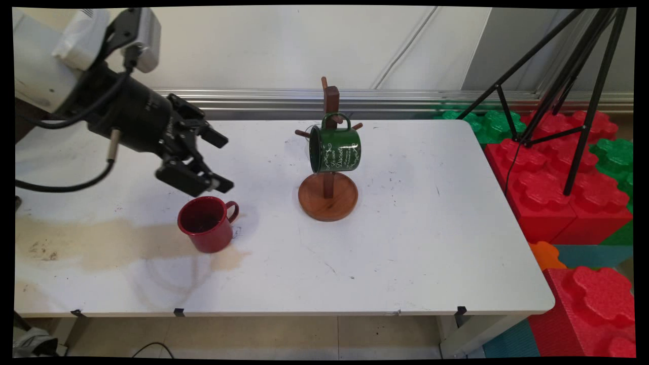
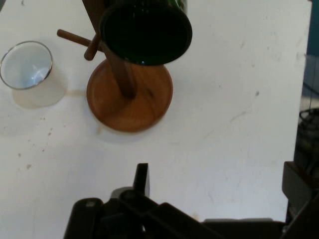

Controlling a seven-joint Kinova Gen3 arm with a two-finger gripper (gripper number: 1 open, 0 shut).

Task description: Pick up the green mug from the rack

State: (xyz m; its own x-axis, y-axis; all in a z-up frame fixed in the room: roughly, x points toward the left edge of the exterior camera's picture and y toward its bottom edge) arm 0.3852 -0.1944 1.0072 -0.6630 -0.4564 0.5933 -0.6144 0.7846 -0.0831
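Note:
My black gripper (image 1: 225,162) hangs open and empty over the table's left part, pointing right toward the mug tree. Just below and in front of it a red mug (image 1: 205,223) stands upright with its handle to the right; the lower finger is right above its rim without touching. A dark green mug (image 1: 334,149) hangs by its handle on a wooden mug tree (image 1: 328,197) at the table's middle. In the hand view the green mug's mouth (image 2: 144,32) faces me above the tree's round base (image 2: 129,99). A white cup (image 2: 27,69) stands left of the base there. The gripper (image 2: 218,172) stays well short of them.
A brownish shadow (image 1: 101,243) spreads over the table's left front. Off the right edge lie red foam blocks (image 1: 552,197) and green foam blocks (image 1: 487,124), with a black tripod (image 1: 573,76) standing on them. The table's front edge (image 1: 284,312) is near the camera.

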